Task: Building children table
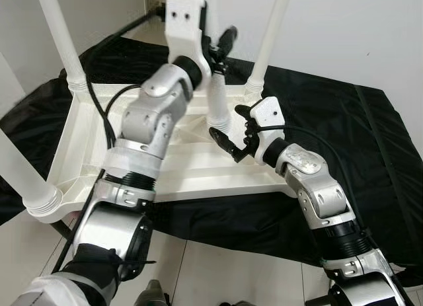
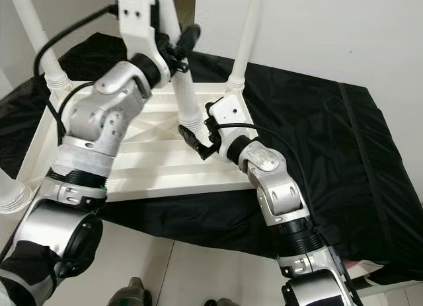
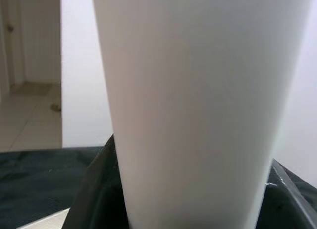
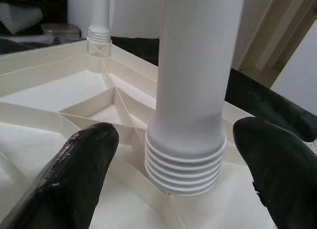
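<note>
A white plastic table lies upside down on a black cloth. Three white legs stand in its corners: back left, back right and front left. A loose fourth leg leans over the ribbed underside. Its threaded end hangs above the ribs near the middle. My left gripper is shut on this leg's upper part, which looms large in the left wrist view. My right gripper is open, one finger on each side of the threaded end, not touching it.
The black cloth covers a raised worktop under and to the right of the table. Pale floor tiles lie in front. A white wall stands close behind. A black cable runs along my left arm.
</note>
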Robot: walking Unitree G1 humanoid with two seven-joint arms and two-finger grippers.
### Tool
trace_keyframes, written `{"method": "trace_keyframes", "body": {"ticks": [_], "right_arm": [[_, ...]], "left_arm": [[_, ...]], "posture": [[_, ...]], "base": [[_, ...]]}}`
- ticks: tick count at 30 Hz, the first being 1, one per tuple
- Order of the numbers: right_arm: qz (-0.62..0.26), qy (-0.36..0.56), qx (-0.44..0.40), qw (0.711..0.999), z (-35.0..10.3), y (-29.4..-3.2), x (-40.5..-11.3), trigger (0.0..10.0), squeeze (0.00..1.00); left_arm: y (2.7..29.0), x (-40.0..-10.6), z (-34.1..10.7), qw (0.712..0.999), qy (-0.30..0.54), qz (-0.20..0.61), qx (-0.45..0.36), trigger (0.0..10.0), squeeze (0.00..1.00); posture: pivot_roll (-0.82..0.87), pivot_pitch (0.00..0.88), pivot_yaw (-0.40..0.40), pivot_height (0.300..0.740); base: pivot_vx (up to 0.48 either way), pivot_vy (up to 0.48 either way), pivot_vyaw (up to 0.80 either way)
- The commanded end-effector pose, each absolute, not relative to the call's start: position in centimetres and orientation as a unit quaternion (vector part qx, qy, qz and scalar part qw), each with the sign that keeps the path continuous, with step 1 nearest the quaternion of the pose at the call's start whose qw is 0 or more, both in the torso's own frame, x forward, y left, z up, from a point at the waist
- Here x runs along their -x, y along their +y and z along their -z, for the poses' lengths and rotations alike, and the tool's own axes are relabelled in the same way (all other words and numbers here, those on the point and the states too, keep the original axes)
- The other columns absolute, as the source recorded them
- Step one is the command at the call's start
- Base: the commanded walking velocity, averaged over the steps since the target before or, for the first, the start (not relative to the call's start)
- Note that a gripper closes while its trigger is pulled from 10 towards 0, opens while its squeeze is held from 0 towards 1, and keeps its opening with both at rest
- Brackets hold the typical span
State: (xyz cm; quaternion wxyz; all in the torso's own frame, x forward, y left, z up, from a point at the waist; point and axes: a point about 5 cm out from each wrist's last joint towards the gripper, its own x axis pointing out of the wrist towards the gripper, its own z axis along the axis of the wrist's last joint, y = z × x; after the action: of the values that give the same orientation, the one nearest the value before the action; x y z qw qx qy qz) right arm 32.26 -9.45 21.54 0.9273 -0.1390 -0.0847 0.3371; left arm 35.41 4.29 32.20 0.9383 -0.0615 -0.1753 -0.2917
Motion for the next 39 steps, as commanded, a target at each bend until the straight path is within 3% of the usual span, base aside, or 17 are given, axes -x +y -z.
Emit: {"method": "trace_keyframes", "body": {"ticks": [1, 13, 28, 29, 33, 34, 35, 36, 37, 38, 39], "right_arm": [[-0.323, -0.075, 0.149, 0.932, -21.2, -9.5, -32.6, 10.0, 0.00], [-0.263, -0.074, 0.174, 0.946, -20.9, -9.1, -33.5, 10.0, 0.00], [-0.227, -0.070, 0.173, 0.956, -21.0, -9.3, -34.2, 10.0, 0.00], [-0.227, -0.070, 0.172, 0.956, -21.0, -9.3, -34.2, 9.5, 0.00], [-0.226, -0.071, 0.172, 0.956, -21.1, -9.2, -34.3, 9.5, 0.00], [-0.228, -0.074, 0.167, 0.956, -21.2, -9.2, -34.3, 6.6, 0.00], [-0.228, -0.074, 0.167, 0.956, -21.2, -9.2, -34.3, 6.6, 0.00], [-0.229, -0.074, 0.166, 0.956, -21.2, -9.1, -34.3, 3.3, 0.00], [-0.230, -0.074, 0.164, 0.956, -21.2, -9.1, -34.3, 0.8, 0.00], [-0.231, -0.074, 0.164, 0.956, -21.1, -9.0, -34.3, 0.8, 0.00], [-0.231, -0.073, 0.162, 0.956, -21.1, -9.0, -34.3, 0.0, 0.00]], "left_arm": [[3.0, -34.4, -32.4, 0.931, -0.192, 0.307, 0.046, 10.0, 0.00], [-0.2, -32.4, -31.1, 0.918, -0.187, 0.347, 0.046, 10.0, 0.00], [-0.7, -31.7, -31.0, 0.916, -0.187, 0.351, 0.053, 10.0, 0.00], [-0.7, -31.7, -31.1, 0.916, -0.188, 0.350, 0.053, 10.0, 0.00], [-0.7, -31.7, -31.1, 0.916, -0.190, 0.349, 0.053, 10.0, 0.00], [-0.7, -31.7, -31.1, 0.916, -0.190, 0.349, 0.054, 10.0, 0.00], [-0.7, -31.7, -31.1, 0.916, -0.190, 0.349, 0.054, 10.0, 0.00], [-0.7, -31.7, -31.1, 0.917, -0.189, 0.348, 0.054, 10.0, 0.00], [-0.7, -31.7, -31.1, 0.917, -0.189, 0.347, 0.054, 10.0, 0.00], [-0.7, -31.7, -31.1, 0.917, -0.188, 0.347, 0.053, 10.0, 0.00], [-0.8, -31.7, -31.0, 0.918, -0.187, 0.346, 0.053, 10.0, 0.00]], "posture": [[0.15, 0.000, -0.076, 0.740], [0.14, 0.000, -0.070, 0.740], [0.14, 0.000, -0.071, 0.740], [0.14, 0.000, -0.071, 0.740], [0.14, 0.000, -0.071, 0.740], [0.15, 0.000, -0.071, 0.740], [0.15, 0.000, -0.071, 0.740], [0.15, 0.000, -0.070, 0.740], [0.15, 0.000, -0.070, 0.740], [0.15, 0.000, -0.070, 0.740], [0.15, 0.000, -0.069, 0.740]], "base": [[0.000, 0.000, 0.00], [0.000, 0.000, 0.00], [0.000, 0.000, 0.00], [0.000, 0.000, 0.00], [0.000, 0.000, 0.00], [0.000, 0.000, 0.00], [0.000, 0.000, 0.00], [0.000, 0.000, 0.00], [0.000, 0.000, 0.00], [0.000, 0.000, 0.00], [0.000, 0.000, 0.00]]}}
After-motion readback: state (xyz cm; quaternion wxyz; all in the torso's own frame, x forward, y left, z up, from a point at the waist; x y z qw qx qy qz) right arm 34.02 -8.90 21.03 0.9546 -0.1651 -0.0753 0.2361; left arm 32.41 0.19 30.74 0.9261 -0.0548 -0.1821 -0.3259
